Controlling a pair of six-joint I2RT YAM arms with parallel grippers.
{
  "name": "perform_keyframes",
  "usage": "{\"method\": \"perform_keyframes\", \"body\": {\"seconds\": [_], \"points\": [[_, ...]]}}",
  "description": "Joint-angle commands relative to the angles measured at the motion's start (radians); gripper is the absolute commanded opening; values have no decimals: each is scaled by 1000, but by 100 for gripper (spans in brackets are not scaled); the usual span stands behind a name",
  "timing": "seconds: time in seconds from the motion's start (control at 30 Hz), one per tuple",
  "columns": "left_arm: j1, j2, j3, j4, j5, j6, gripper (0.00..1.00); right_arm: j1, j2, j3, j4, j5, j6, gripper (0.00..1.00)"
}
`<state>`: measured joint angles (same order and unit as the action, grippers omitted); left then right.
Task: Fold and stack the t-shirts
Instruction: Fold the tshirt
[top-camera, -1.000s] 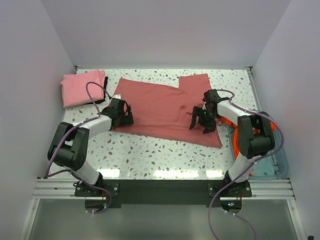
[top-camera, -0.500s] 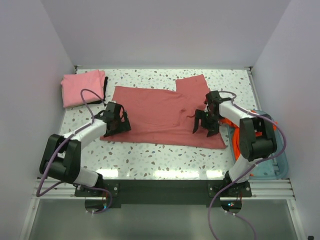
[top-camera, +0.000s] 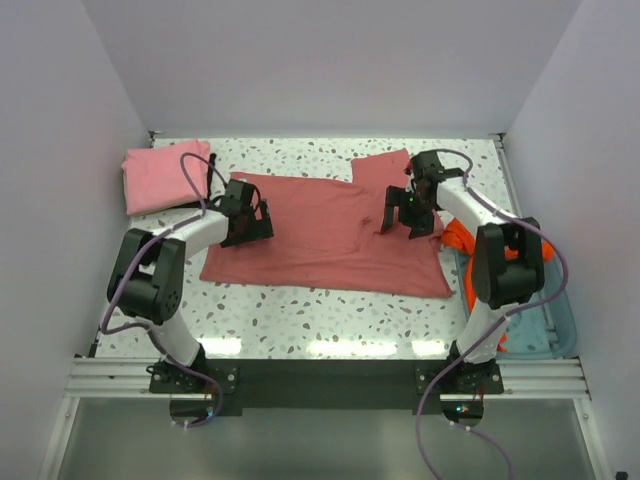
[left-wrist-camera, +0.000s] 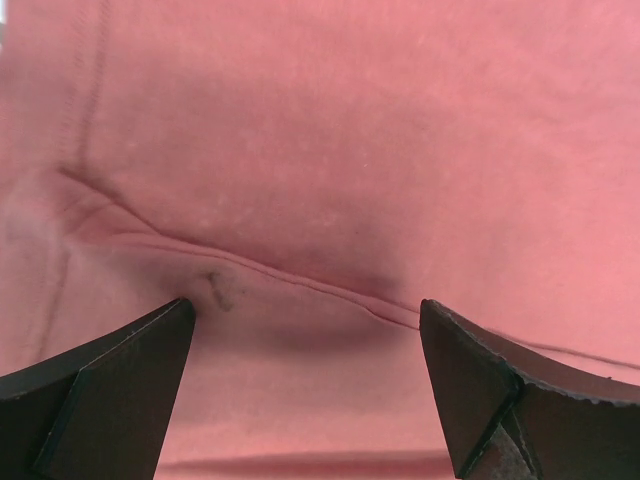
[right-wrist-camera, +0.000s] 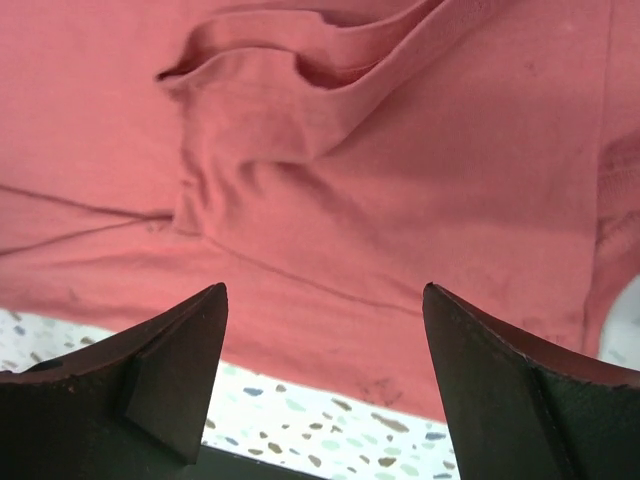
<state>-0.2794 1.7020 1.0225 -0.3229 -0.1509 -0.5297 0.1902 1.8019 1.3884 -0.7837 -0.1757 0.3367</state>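
Note:
The rose-red t-shirt (top-camera: 320, 230) lies spread flat across the middle of the table. It fills the left wrist view (left-wrist-camera: 330, 150) and most of the right wrist view (right-wrist-camera: 330, 150). My left gripper (top-camera: 256, 222) is open and empty over the shirt's left part. My right gripper (top-camera: 405, 214) is open and empty over the shirt's right part, near a small crease. The lighter pink t-shirt (top-camera: 163, 175) lies folded at the back left corner. The orange t-shirt (top-camera: 470, 262) lies bunched in the tray at the right, mostly hidden by my right arm.
A pale blue see-through tray (top-camera: 545, 330) stands at the right edge of the table. The speckled tabletop (top-camera: 300, 310) shows along the front. White walls close in the sides and back.
Both grippers have moved toward the back of the table. The left one moved only a little, staying over the shirt's upper left part. The shirt lies flatter and squarer than before.

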Motion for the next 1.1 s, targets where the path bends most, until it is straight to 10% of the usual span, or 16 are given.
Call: {"method": "perform_keyframes", "body": {"seconds": [0.0,1.07], "points": [[9,21,-33,68,33,11,100,-2,60,-38,72,-24,1,82],[9,-330,-369,-135,56,-95,100,60,-91,-411,-104,-82,18,81]]}}
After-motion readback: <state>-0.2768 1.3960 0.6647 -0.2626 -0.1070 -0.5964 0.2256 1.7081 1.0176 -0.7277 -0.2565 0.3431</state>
